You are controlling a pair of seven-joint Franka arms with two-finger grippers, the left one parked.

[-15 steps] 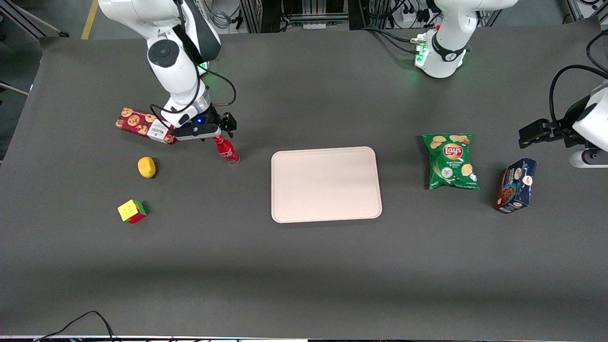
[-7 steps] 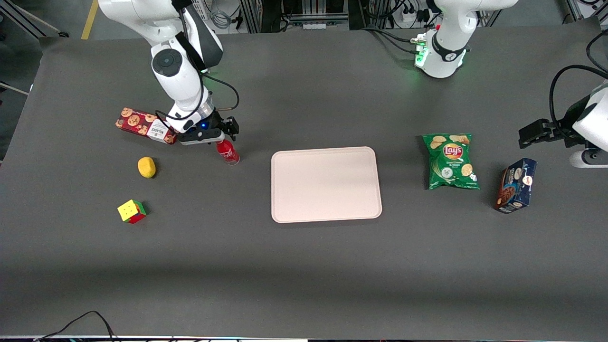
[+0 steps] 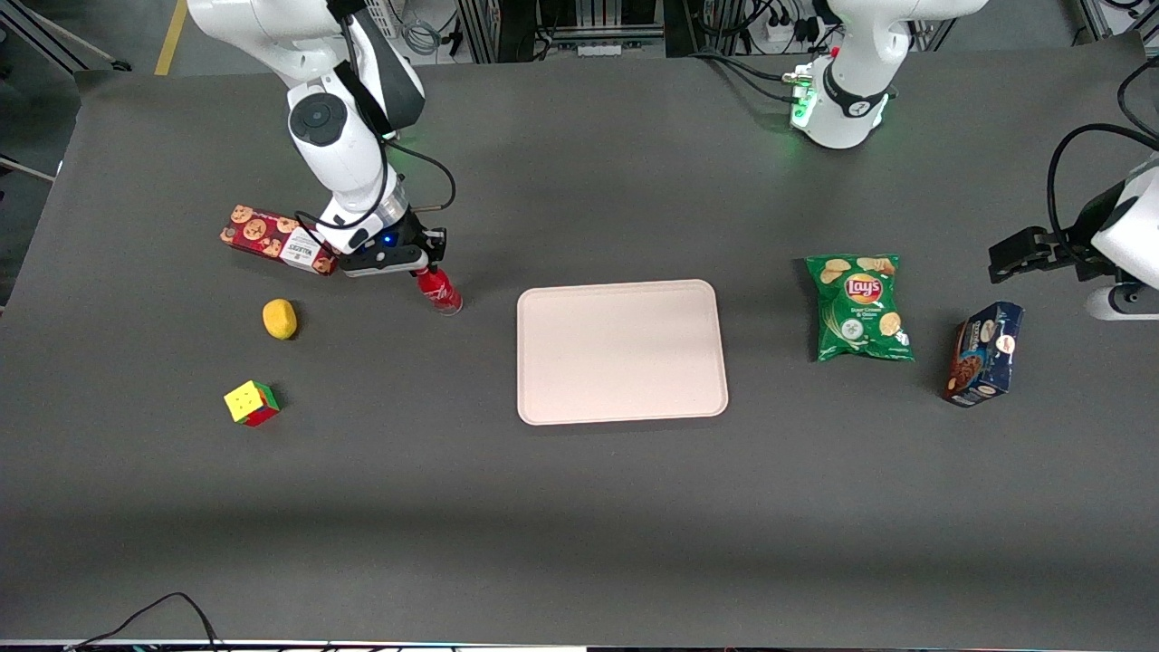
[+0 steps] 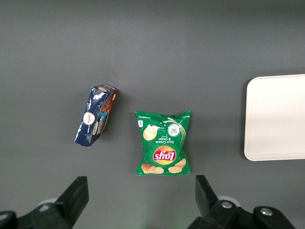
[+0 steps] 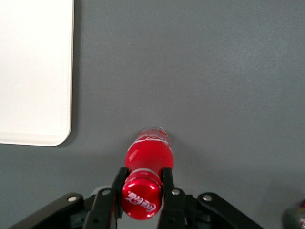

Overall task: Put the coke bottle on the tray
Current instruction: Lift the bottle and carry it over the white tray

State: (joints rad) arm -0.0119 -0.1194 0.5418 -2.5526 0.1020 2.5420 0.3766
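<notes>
Gripping the neck of the coke bottle (image 3: 437, 291), the gripper (image 3: 423, 269) has its 2 fingers (image 5: 166, 177) pressed against either side of the red cap, just under its rim, as the right wrist view shows. There is 1 coke bottle: slim, red, with white script lettering on the cap and around the shoulder, and a clear base. In the front view it leans slightly, with its base nearer the front camera than the gripper, seemingly on or just above the dark table (image 3: 579, 507); whether it touches the surface cannot be told. There is 1 tray (image 3: 621, 351), a large flat pinkish-beige rectangle with rounded corners and a low rim, lying near the gripper toward the parked arm's end of the table, apart from the bottle. Close beside the gripper, on the working arm's side, lies 1 red cookie box (image 3: 276, 240). Nearer the front camera than the gripper sit 1 yellow lemon (image 3: 280, 319) and 1 puzzle cube (image 3: 251, 402). Well apart from the gripper, past the tray, lie 1 green chips bag (image 3: 859, 307) and 1 dark blue box (image 3: 983, 353).
</notes>
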